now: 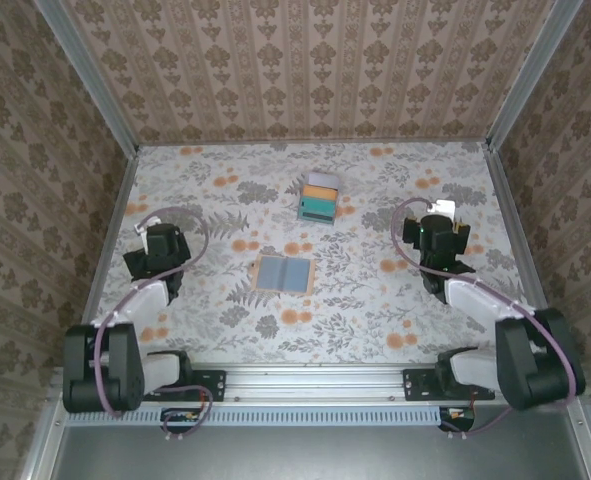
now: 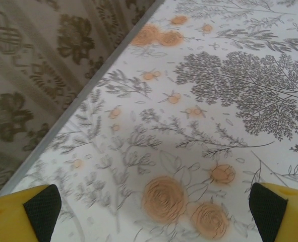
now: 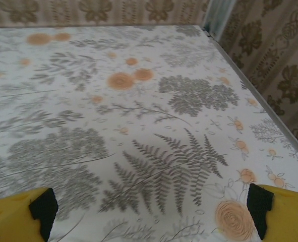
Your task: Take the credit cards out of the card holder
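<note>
The card holder (image 1: 283, 273) lies spread open at the table's middle, grey-blue panels up with tan edging. Behind it and slightly right, the credit cards (image 1: 319, 200) rest in a small overlapping pile: pale lilac at the back, then orange, then teal. My left gripper (image 1: 161, 243) sits at the left, well clear of the holder. Its yellow, black-padded fingertips (image 2: 43, 206) stand wide apart over bare cloth, open and empty. My right gripper (image 1: 441, 236) is at the right, away from both holder and cards. Its fingertips (image 3: 44, 207) are also spread, open, with nothing between them.
A floral cloth (image 1: 375, 320) covers the table. Patterned walls close in the left, back and right, with a metal rail (image 2: 113, 60) along the left edge and a corner post (image 3: 217, 17) at the far right. The arm bases stand on the near rail (image 1: 305, 385).
</note>
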